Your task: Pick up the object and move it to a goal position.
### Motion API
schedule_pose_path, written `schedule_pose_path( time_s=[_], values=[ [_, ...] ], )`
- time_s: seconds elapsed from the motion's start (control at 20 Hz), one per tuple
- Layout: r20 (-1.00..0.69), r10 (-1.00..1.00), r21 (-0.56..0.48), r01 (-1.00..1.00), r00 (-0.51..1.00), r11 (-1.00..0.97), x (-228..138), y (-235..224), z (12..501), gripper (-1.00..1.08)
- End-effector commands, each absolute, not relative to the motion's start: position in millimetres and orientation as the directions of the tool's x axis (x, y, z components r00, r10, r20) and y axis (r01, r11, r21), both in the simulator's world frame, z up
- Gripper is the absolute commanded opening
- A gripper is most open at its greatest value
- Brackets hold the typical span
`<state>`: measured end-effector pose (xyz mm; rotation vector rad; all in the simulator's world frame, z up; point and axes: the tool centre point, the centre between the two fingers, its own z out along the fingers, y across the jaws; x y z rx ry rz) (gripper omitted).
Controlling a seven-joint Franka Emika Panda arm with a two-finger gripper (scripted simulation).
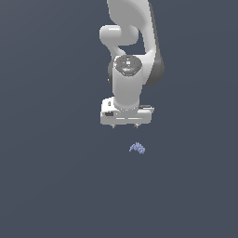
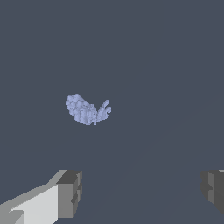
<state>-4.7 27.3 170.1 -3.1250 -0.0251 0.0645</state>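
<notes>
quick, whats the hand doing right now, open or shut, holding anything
Hand: open and holding nothing; its fingers stand wide apart, and the object lies on the surface, clear of them.

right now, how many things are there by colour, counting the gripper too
pale blue-lavender: 1, the ridged object
white: 1, the gripper, jaws apart, holding nothing
total: 2
</notes>
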Motion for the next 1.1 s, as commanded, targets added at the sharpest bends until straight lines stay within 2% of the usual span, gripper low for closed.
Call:
schedule_pose_path(
  time_s=[0.0,0.5,1.05],
  values=[
    [-0.04,0.019,-0.016,0.018,0.999,-1.0,-4.3,26.4,170.2,1.0],
    [-0.037,0.143,-0.014,0.142,0.989,-0.99,0.0,32.0,162.6,1.0],
    [-0.031,0.431,-0.01,0.431,0.902,-0.902,10.0,45.9,144.4,1.0]
  ],
)
